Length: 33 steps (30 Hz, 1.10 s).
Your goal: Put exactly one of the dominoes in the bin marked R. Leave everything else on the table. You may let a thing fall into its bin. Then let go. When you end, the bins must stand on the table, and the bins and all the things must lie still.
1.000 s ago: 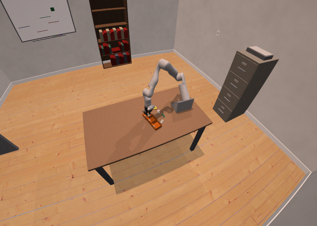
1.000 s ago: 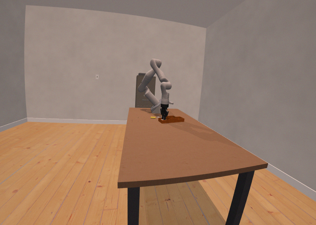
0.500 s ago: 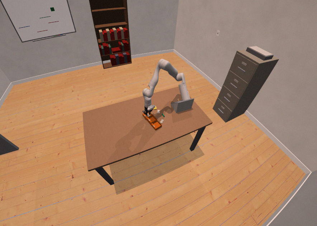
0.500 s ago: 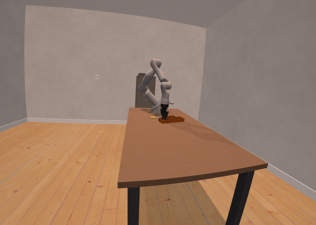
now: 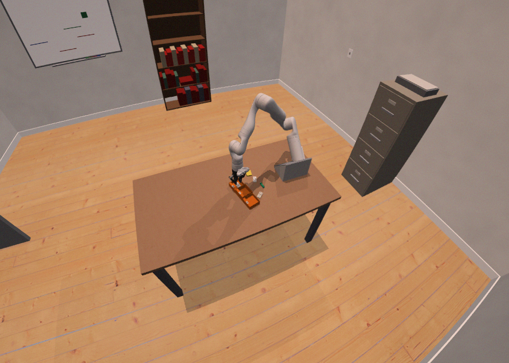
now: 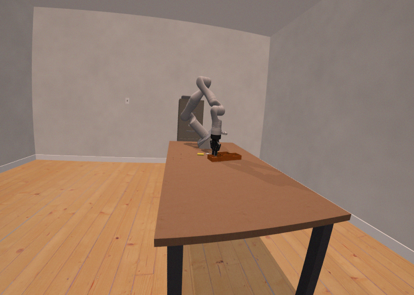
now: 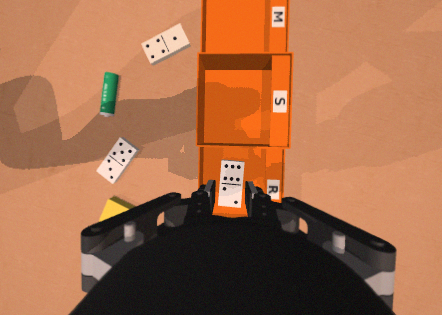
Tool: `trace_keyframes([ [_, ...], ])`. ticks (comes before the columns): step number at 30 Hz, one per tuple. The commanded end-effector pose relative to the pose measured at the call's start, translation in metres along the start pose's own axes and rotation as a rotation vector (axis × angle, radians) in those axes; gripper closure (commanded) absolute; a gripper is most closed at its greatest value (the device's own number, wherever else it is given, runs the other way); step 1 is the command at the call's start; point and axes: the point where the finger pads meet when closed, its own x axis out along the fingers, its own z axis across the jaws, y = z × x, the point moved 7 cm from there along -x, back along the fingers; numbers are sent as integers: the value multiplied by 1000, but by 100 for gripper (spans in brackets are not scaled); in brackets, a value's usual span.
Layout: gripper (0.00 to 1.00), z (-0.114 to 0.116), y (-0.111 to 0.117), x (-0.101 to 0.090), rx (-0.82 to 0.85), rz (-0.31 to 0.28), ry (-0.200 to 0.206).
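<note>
Three orange bins stand in a row, marked M [image 7: 244, 11], S [image 7: 244, 98] and R [image 7: 240, 173]; in the top view they show as one orange strip [image 5: 244, 195]. A white domino [image 7: 231, 183] lies inside bin R, between my fingertips, with a thin gap of orange on each side. My gripper [image 7: 230, 190] hangs low over bin R, its fingers a little apart and not touching the domino. It also shows in the top and exterior views [image 5: 236, 180] [image 6: 214, 151]. Two more dominoes [image 7: 165, 43] [image 7: 117, 159] lie on the table left of the bins.
A green battery [image 7: 109, 93] lies between the two loose dominoes. A yellow block [image 7: 116, 208] sits by my left finger link. The arm's grey base [image 5: 293, 168] stands at the table's back right. The bins sit mid-table, away from the edges.
</note>
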Motion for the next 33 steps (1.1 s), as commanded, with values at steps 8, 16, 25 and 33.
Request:
trace_keyframes([
  [8,68,1,1,-14,-1,2,-7],
  [16,68,1,1,-39,-1,2,-7],
  [25,0,2,1,-43,-1,2,-7],
  [33,0,1,1,-71,-1,2,-7],
])
